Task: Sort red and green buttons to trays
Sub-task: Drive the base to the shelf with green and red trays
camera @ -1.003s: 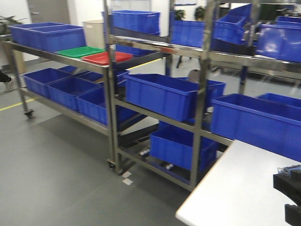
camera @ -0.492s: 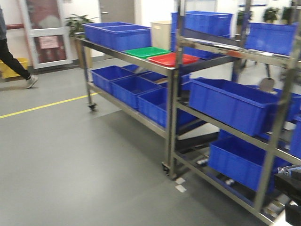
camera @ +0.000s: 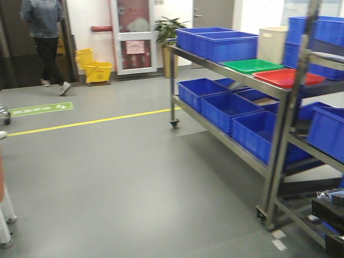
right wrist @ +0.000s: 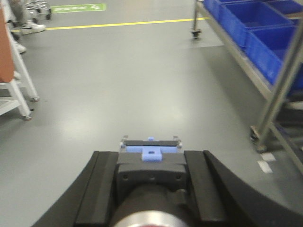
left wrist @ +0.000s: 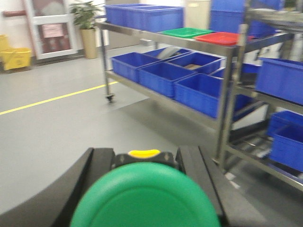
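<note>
In the left wrist view my left gripper (left wrist: 144,158) is shut on a green-capped button (left wrist: 144,198); its big round cap fills the bottom of the frame, with a black body and yellow tip between the fingers. In the right wrist view my right gripper (right wrist: 150,156) is shut on a second button (right wrist: 150,165). It has a black body, a blue contact block and a silver collar, and its cap is out of view. The green tray (camera: 251,65) and the red tray (camera: 288,77) lie side by side on the steel rack's top shelf, well ahead on the right. Both trays also show in the left wrist view, green (left wrist: 185,32) and red (left wrist: 221,38).
Deep blue crates (camera: 217,43) sit on the steel rack (camera: 279,140), with more on its lower shelf (camera: 228,110), and a cream tub (camera: 271,44) stands behind the trays. A person (camera: 45,37) walks at the far left near yellow mop buckets (camera: 94,67). White cart legs (right wrist: 19,94) stand on the left.
The front view has swung left: the rack with the trays slid to the right of the frame, the white table left the view, and open grey floor and a doorway came in.
</note>
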Controlling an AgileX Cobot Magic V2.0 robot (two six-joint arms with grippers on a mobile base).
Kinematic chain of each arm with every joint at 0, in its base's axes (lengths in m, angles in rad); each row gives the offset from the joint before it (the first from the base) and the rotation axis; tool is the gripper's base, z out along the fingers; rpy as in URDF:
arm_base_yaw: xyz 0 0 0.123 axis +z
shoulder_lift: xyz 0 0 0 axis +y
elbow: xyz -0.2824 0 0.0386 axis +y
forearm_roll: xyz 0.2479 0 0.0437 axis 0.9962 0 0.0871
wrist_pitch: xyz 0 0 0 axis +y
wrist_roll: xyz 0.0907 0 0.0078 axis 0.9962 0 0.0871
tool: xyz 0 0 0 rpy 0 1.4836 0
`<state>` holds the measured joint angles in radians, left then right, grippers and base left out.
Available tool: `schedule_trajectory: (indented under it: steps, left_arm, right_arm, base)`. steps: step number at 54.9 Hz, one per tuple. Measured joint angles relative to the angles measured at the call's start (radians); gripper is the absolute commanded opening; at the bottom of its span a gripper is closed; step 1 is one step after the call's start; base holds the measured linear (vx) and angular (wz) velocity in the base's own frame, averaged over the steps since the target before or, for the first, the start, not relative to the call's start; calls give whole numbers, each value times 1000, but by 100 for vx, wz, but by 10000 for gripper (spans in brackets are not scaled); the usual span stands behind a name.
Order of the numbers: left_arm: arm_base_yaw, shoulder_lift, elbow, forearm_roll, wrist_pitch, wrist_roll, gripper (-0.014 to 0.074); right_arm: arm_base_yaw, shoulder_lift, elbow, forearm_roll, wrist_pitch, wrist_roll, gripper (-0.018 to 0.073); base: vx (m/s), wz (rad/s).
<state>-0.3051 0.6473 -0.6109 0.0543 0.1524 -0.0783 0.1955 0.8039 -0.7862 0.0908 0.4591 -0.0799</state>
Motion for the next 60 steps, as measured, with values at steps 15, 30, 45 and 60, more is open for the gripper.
schedule_trajectory:
  steps: [15, 30, 45, 60]
  left_arm:
    - [0, 0, 0, 0, 0, 0, 0]
    - [0, 0, 0, 0, 0, 0, 0]
    - [0, 0, 0, 0, 0, 0, 0]
    - [0, 0, 0, 0, 0, 0, 0]
  right_arm:
    - [0, 0, 0, 0, 0, 0, -9]
    - [0, 0, 0, 0, 0, 0, -9]
    - [0, 0, 0, 0, 0, 0, -9]
    - [0, 0, 0, 0, 0, 0, -9]
  base:
    - [30, 35]
    - [36, 17]
    - [40, 11]
    - [44, 10]
